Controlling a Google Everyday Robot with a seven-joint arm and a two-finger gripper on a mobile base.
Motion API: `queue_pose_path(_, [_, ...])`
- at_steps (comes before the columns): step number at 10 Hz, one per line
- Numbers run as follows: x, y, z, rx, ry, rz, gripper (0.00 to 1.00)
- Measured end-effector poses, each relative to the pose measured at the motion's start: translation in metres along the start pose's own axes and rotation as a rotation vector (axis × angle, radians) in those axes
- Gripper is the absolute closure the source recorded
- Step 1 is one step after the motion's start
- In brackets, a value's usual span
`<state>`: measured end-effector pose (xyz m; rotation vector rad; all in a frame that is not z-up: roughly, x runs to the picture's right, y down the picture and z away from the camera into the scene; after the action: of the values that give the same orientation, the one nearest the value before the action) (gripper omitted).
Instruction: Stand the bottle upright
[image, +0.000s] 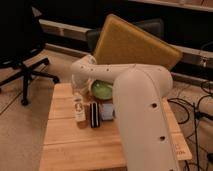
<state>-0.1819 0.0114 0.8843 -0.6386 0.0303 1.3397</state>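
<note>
The bottle (79, 108) is small and cream-white with a dark mark. It lies on the wooden table (65, 145) near the left side, its long axis running front to back. My white arm reaches from the lower right across the table. The gripper (78, 92) hangs at the arm's end, just above and behind the far end of the bottle. I cannot tell whether it touches the bottle.
A black-and-white striped block (93, 114) lies just right of the bottle, with a blue-grey block (107, 112) beside it. A green round object (102, 90) sits behind them. A yellow board (135, 45) leans behind the table. An office chair (22, 45) stands at the left.
</note>
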Motion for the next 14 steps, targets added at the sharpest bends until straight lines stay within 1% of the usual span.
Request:
queue_pose_path(2, [-0.003, 0.006, -0.007, -0.005, -0.017, -0.023, 1.00])
queue_pose_path(5, [-0.018, 0.015, -0.029, 0.004, -0.085, -0.085, 1.00])
queue_pose_path(6, [-0.024, 0.019, -0.039, 0.016, -0.122, -0.131, 1.00])
queue_pose_path(7, [-0.028, 0.022, -0.044, 0.024, -0.147, -0.167, 1.00])
queue_pose_path(10, [-0.029, 0.030, -0.050, 0.037, -0.198, -0.270, 1.00])
queue_pose_path(11, [-0.032, 0.032, -0.049, 0.036, -0.227, -0.311, 1.00])
queue_pose_path(12, [-0.038, 0.034, -0.050, 0.032, -0.267, -0.353, 1.00])
queue_pose_path(14, [-0.050, 0.043, -0.050, -0.003, -0.349, -0.438, 1.00])
